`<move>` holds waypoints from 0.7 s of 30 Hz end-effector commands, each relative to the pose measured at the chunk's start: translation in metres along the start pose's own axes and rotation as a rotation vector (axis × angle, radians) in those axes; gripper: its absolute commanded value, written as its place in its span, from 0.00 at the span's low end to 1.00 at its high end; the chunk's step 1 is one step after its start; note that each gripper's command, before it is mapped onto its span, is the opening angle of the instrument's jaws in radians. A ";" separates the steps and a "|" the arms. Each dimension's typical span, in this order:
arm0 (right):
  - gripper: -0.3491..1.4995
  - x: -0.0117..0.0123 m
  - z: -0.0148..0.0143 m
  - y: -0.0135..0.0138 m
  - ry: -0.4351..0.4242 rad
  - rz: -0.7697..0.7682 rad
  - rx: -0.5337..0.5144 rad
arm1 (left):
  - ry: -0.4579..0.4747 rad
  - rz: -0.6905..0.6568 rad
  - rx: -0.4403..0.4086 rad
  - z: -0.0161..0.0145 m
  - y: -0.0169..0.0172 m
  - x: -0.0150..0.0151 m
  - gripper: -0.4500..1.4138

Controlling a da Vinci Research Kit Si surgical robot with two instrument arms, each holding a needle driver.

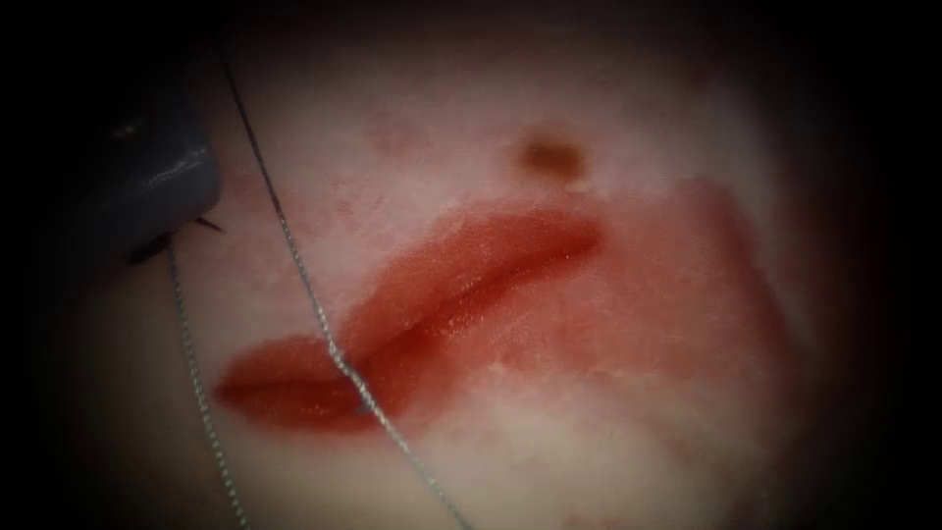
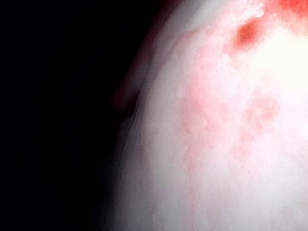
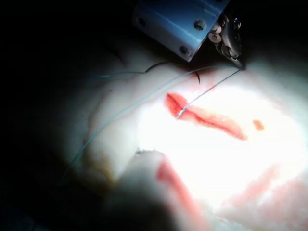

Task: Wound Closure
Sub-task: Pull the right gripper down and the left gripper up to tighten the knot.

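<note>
Left tool sits at the upper left edge of the endoscope frame, well left of the cut; its grey body shows with a small dark point at its tip. We cannot tell whether it is gripping anything. Right tool, as we take it, appears in the right wrist view, and one thread strand runs straight up to its tip. Held or only touching, we cannot tell.

Cut runs from lower left up toward the frame's centre, red and gaping along its whole length. Thread comes down from the upper left, meets the cut near its left end and carries on to the bottom edge. A second strand drops from just under the left tool to the bottom left.

Needle: uncertain. A thin dark curve lies on the tissue beyond the cut's end in the right wrist view and may be it.

Red fluid stains the tissue right of the cut, and a brown spot sits above its right end.

Our judgement: closure is at an early stage, with thread at one end and the edges unjoined. Any next move calls for finding the needle first and keeping the two strands apart.
</note>
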 end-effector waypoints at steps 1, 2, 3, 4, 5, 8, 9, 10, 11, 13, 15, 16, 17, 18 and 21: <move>0.00 0.0012 0.0006 -0.0001 0.006 -0.004 0.000 | -0.003 -0.003 -0.009 -0.0002 0.0009 -0.0011 0.00; 0.00 0.0012 0.0006 -0.0001 0.006 -0.004 0.000 | 0.004 -0.008 -0.032 -0.0001 0.0011 -0.0010 0.00; 0.00 0.0011 0.0007 -0.0002 0.004 -0.005 0.003 | 0.007 -0.020 -0.051 -0.0001 0.0012 -0.0009 0.00; 0.00 0.0011 0.0007 -0.0002 0.004 -0.006 0.003 | 0.004 -0.027 -0.068 0.0000 0.0014 -0.0009 0.00; 0.00 0.0010 0.0007 -0.0003 0.004 -0.006 0.003 | 0.003 -0.031 -0.077 0.0001 0.0016 -0.0009 0.00; 0.00 0.0012 0.0008 -0.0002 0.005 -0.004 0.001 | 0.004 -0.035 -0.078 0.0003 0.0019 -0.0009 0.00; 0.00 0.0012 0.0008 -0.0002 0.005 -0.004 0.001 | 0.004 -0.035 -0.078 0.0003 0.0019 -0.0009 0.00; 0.00 0.0011 0.0009 -0.0002 0.003 -0.005 0.004 | 0.010 -0.035 -0.080 0.0003 0.0019 -0.0009 0.00; 0.00 0.0011 0.0009 -0.0002 0.003 0.001 0.004 | 0.012 -0.040 -0.080 0.0003 0.0020 -0.0009 0.00; 0.00 0.0011 0.0008 -0.0003 0.001 0.000 0.007 | 0.035 -0.069 -0.091 0.0005 0.0025 -0.0006 0.00; 0.00 0.0011 0.0008 -0.0003 0.001 0.000 0.007 | 0.048 -0.089 -0.099 0.0005 0.0028 -0.0004 0.00; 0.00 0.0011 0.0008 -0.0004 0.000 0.000 0.007 | 0.055 -0.098 -0.108 0.0006 0.0030 -0.0003 0.00; 0.00 0.0011 0.0008 -0.0004 0.000 0.000 0.007 | 0.056 -0.102 -0.111 0.0007 0.0033 -0.0001 0.00; 0.00 0.0011 0.0008 -0.0004 0.000 0.000 0.007 | 0.056 -0.102 -0.111 0.0007 0.0033 -0.0001 0.00; 0.00 0.0011 0.0009 -0.0004 -0.002 0.001 0.005 | 0.057 -0.106 -0.111 0.0007 0.0035 0.0000 0.00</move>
